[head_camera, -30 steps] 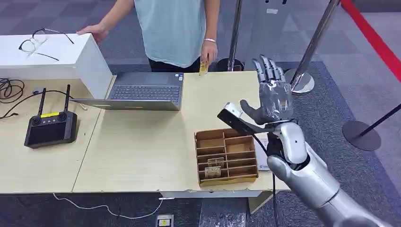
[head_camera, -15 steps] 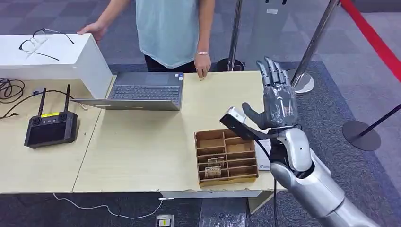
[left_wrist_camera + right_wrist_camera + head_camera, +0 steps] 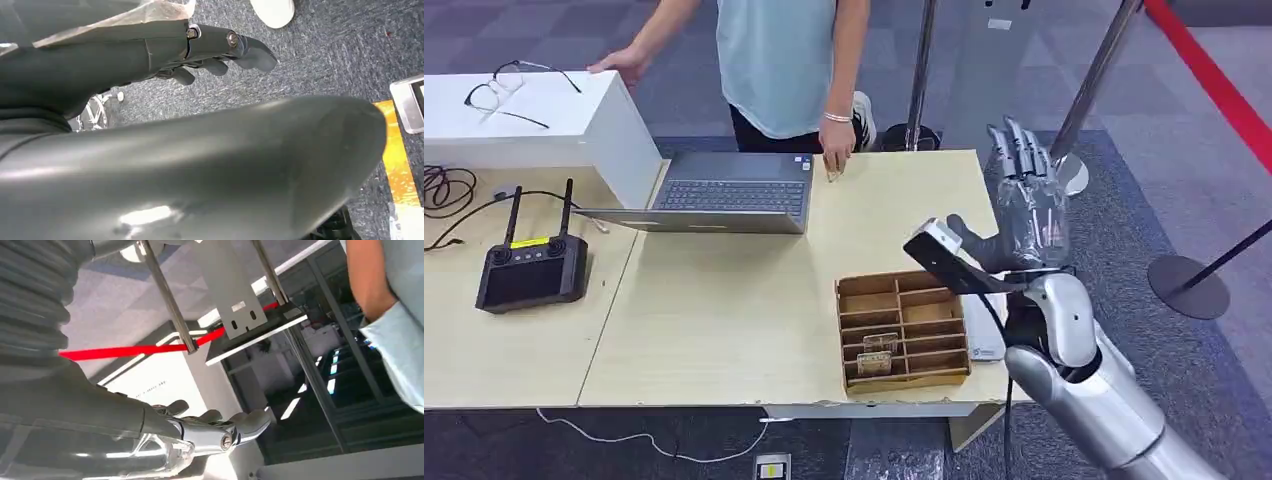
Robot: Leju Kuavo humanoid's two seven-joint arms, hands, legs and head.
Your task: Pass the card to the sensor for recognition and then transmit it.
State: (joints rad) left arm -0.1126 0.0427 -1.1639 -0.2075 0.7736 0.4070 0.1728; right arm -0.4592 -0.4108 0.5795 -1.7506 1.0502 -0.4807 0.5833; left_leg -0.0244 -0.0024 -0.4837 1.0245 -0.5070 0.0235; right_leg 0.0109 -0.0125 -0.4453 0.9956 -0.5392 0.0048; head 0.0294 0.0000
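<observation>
My right hand [image 3: 1027, 212] is raised over the table's right edge, beyond the box, fingers spread and pointing up, with nothing in it. The right wrist view shows its fingers [image 3: 220, 429] stretched out and empty. A brown cardboard box [image 3: 902, 331] with several compartments sits near the front edge, with small cards [image 3: 879, 353] standing in it. A flat white device [image 3: 985, 338] lies just right of the box. A person's hand [image 3: 835, 153] rests at the far table edge; I cannot tell whether it holds a card. My left hand [image 3: 220, 55] hangs over the carpet, holding nothing.
An open laptop [image 3: 724, 192] sits at the table's far side. On the left table lies a black remote controller [image 3: 531, 271]; glasses [image 3: 499, 88] lie on a white box [image 3: 544, 125]. Stanchion posts [image 3: 1079, 100] and a red belt [image 3: 1214, 80] stand to the right.
My right hand has shifted to the right and slightly toward me. The person's hand, which held a yellowish card, has slid left along the far table edge.
</observation>
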